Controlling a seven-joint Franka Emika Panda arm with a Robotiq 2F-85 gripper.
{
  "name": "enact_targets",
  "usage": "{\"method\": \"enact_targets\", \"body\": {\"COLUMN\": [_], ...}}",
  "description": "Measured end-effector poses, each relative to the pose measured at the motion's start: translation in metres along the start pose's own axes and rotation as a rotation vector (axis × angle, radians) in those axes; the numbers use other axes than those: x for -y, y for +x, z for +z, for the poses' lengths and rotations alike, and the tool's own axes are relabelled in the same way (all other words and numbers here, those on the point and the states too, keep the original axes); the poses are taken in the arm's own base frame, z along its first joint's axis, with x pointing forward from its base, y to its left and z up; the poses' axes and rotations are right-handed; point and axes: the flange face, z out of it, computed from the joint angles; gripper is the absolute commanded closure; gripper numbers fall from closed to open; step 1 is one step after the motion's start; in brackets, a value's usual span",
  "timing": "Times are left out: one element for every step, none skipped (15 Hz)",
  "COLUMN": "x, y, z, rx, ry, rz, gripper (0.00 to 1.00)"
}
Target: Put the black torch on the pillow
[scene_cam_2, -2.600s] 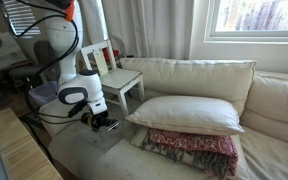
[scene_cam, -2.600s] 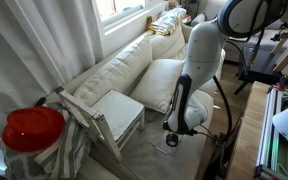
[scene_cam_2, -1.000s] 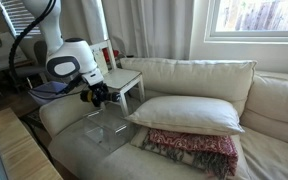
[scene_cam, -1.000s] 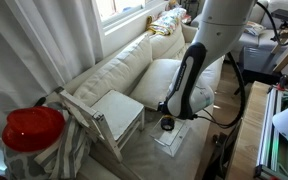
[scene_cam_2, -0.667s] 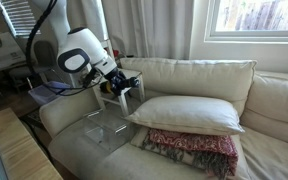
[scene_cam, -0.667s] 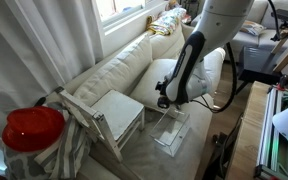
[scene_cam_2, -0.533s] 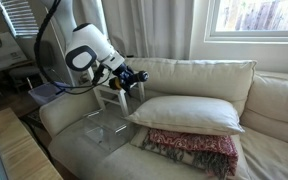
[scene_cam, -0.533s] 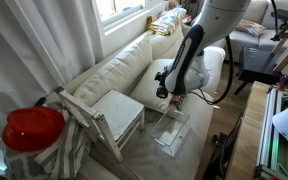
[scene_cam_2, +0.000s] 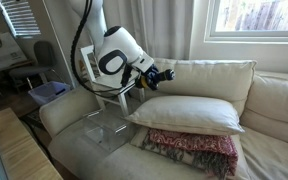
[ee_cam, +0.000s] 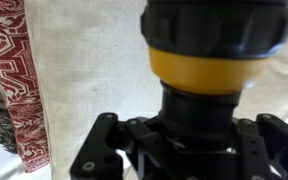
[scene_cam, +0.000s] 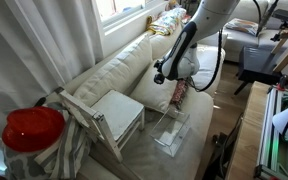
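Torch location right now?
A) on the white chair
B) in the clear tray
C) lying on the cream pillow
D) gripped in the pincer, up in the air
D: in an exterior view the pincer is shut on the black torch, held in the air above the near end of the pillow with a gap between them.

A cream sofa point(scene_cam_2: 209, 72) stands below a window point(scene_cam_2: 252, 17). A clear plastic tray point(scene_cam_2: 108, 131) lies on its seat and shows in both exterior views. A red-patterned blanket point(scene_cam_2: 196, 150) lies flat on the seat near the tray, and its woven edge fills the left side of the wrist view. A white wooden chair point(scene_cam: 114, 112) stands just beside the sofa's arm. Next to the chair hangs a striped cloth point(scene_cam: 72, 150), with a round red object point(scene_cam: 32, 128) above it.
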Motion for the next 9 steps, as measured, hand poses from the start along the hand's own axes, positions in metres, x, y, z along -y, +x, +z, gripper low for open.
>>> {"method": "enact_targets", "body": {"x": [-0.001, -0.001, -0.001, -0.001, -0.001, -0.003, -0.007, -0.012, -0.017], "y": [0.004, 0.005, 0.005, 0.004, 0.001, -0.002, -0.006, -0.011, -0.015], "z": [0.01, 0.019, 0.028, 0.036, 0.044, 0.051, 0.058, 0.064, 0.069], "rx": [0.007, 0.018, 0.029, 0.039, 0.049, 0.057, 0.065, 0.074, 0.082], "ry": [-0.002, -0.005, -0.005, -0.003, -0.005, -0.009, -0.016, -0.025, -0.035], "rz": [0.008, 0.017, 0.025, 0.034, 0.039, 0.041, 0.042, 0.042, 0.042], "gripper": [0.66, 0.64, 0.58, 0.52, 0.43, 0.36, 0.27, 0.2, 0.12]}}
